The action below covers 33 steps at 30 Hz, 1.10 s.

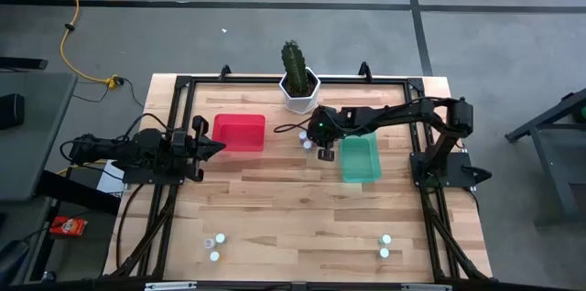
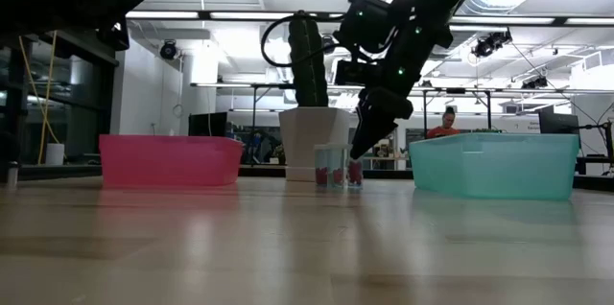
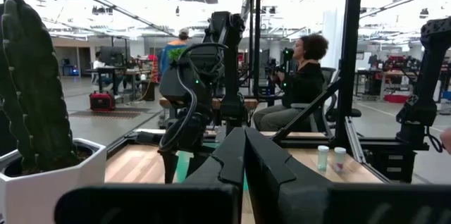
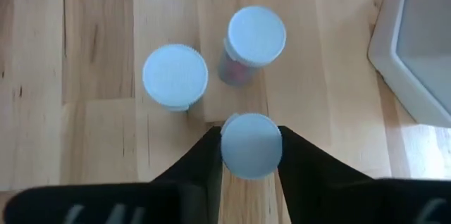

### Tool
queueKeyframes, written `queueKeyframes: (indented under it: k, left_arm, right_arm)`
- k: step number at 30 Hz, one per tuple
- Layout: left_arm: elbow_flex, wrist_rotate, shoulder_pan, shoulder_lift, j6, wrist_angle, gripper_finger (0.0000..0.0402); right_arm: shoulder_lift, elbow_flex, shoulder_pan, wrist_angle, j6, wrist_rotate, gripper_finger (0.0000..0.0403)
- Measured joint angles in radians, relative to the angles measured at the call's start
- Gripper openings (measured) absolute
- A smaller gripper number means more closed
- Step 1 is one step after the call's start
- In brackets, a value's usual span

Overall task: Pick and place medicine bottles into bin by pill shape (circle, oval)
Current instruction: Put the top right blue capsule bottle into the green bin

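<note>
Three white-capped medicine bottles stand close together on the table between the red bin (image 1: 240,133) and the teal bin (image 1: 360,158). My right gripper (image 4: 251,155) comes down from above and is shut on the nearest one (image 4: 251,145), which also shows in the low view (image 2: 353,173). The other two (image 4: 175,76) (image 4: 256,35) stand just beyond it. Three more bottles (image 1: 214,247) stand near the front left and two (image 1: 385,245) near the front right. My left gripper (image 1: 218,147) is shut and empty, left of the red bin. My right gripper pinches the bottle between its two fingers (image 4: 208,159), one at each side just under the white cap (image 4: 251,146). The fingers point down from above. The bottle stands upright, and its base looks to be on the table in the low view (image 2: 353,184).
A white hexagonal pot (image 1: 299,94) with a cactus stands at the far edge, close behind the bottle cluster. The black frame rails (image 1: 174,117) run along the table's sides. People sit in the room beyond the table (image 3: 303,83).
</note>
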Motion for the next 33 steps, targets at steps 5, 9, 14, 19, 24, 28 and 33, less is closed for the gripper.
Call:
queueKeyframes:
  k: [5, 9, 14, 19, 24, 28, 33]
  left_arm:
    - [0.000, -0.004, 0.000, 0.000, 0.000, -0.001, 0.0000]
    - [0.000, -0.005, 0.000, 0.000, 0.000, -0.001, 0.0000]
    - [0.000, -0.006, 0.000, 0.000, 0.000, -0.002, 0.0000]
    - [0.000, -0.006, 0.000, 0.000, -0.002, -0.002, 0.0000]
    - [0.000, -0.006, 0.000, 0.000, -0.003, -0.002, 0.0000]
    - [0.000, -0.006, 0.000, 0.000, -0.003, -0.002, 0.0000]
    - [0.000, -0.006, 0.000, 0.000, -0.002, -0.003, 0.0000]
  right_arm:
    - [-0.065, 0.000, 0.000, -0.077, -0.005, 0.017, 0.0080]
    - [-0.184, 0.000, 0.000, -0.201, 0.063, 0.026, 0.0090]
    - [-0.351, 0.000, 0.047, -0.308, 0.154, 0.033, 0.0090]
    - [-0.470, 0.000, 0.125, -0.493, 0.297, 0.164, 0.0090]
    - [-0.502, -0.062, 0.173, -0.554, 0.425, 0.263, 0.0090]
    - [-0.499, -0.211, 0.170, -0.395, 0.432, 0.243, 0.0090]
    - [-0.499, -0.382, 0.134, -0.154, 0.418, 0.241, 0.0090]
